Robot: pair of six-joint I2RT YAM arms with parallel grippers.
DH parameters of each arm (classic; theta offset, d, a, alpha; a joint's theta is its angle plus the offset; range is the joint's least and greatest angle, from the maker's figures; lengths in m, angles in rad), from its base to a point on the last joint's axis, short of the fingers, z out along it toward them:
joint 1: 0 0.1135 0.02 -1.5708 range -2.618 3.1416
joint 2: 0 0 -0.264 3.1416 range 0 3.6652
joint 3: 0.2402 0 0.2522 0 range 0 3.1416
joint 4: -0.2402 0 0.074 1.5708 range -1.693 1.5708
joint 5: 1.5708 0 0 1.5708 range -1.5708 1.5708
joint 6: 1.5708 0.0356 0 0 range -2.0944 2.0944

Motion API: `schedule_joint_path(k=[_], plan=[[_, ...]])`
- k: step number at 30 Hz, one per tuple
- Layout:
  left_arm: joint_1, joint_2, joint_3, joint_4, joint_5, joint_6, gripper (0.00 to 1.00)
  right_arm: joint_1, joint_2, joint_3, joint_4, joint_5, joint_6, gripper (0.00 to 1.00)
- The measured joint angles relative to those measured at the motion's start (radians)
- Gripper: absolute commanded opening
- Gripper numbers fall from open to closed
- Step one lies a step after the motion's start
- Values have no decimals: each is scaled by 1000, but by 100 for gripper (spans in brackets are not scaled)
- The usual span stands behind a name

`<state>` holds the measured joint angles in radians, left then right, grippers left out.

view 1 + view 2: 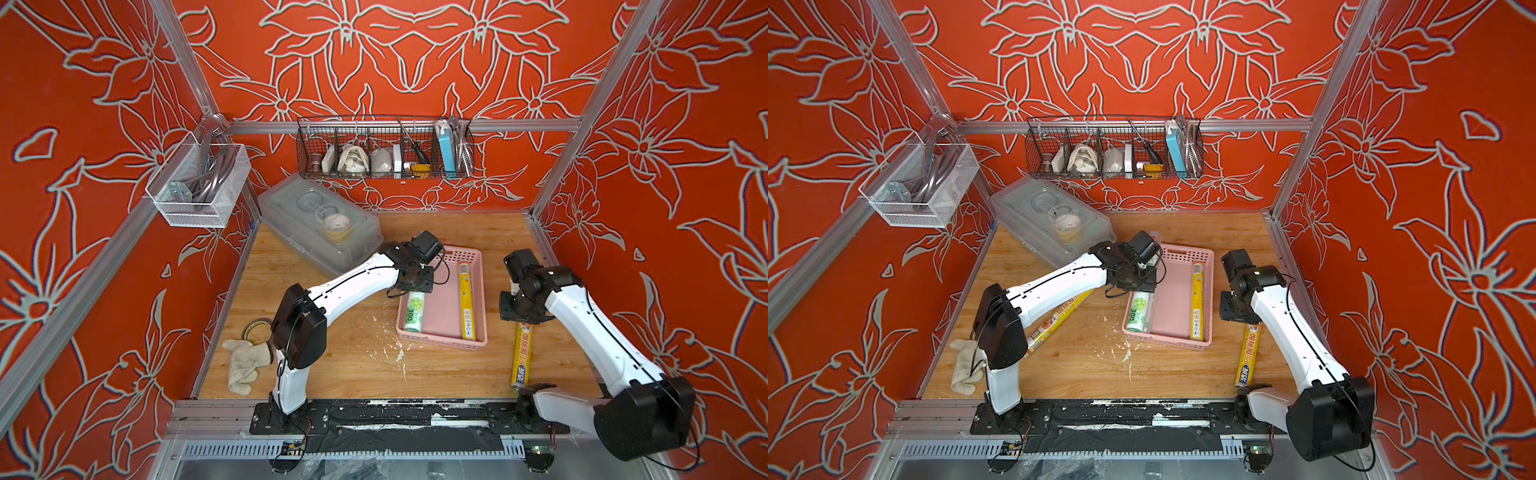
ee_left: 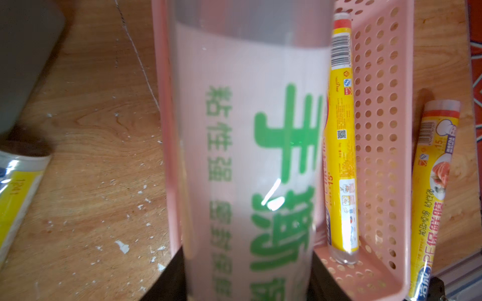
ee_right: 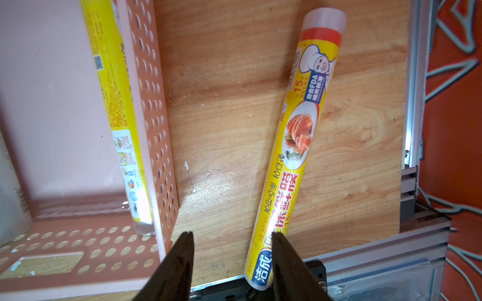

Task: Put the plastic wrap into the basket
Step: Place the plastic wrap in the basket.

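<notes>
Left claw (image 1: 417,286) clamped on white-green roll (image 1: 414,311). Roll held up above pink basket (image 1: 440,338), along its left wall. Yellow roll (image 1: 466,303) already in basket, hard against right wall; bare pink floor between the two. Right claw (image 3: 230,234) parted, empty, over bare table (image 3: 221,130) strip between basket's right wall and second yellow roll (image 3: 294,146). One fingertip (image 3: 284,250) overlaps that roll's blue end. Frame rail (image 3: 414,78) close beyond that end. Third yellow roll (image 1: 1054,324) on table, under my left arm.
</notes>
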<state>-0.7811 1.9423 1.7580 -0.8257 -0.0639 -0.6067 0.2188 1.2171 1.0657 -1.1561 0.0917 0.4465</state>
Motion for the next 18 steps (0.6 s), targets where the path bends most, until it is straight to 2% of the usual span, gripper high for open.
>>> schedule_joint_path(k=[9,18], plan=[[0,118,83,15,28,-23,37,0,0,3,-8,-23,-16,49],[0,157,92,30,33,-31,36,0,0,16,-27,-23,-24,49]])
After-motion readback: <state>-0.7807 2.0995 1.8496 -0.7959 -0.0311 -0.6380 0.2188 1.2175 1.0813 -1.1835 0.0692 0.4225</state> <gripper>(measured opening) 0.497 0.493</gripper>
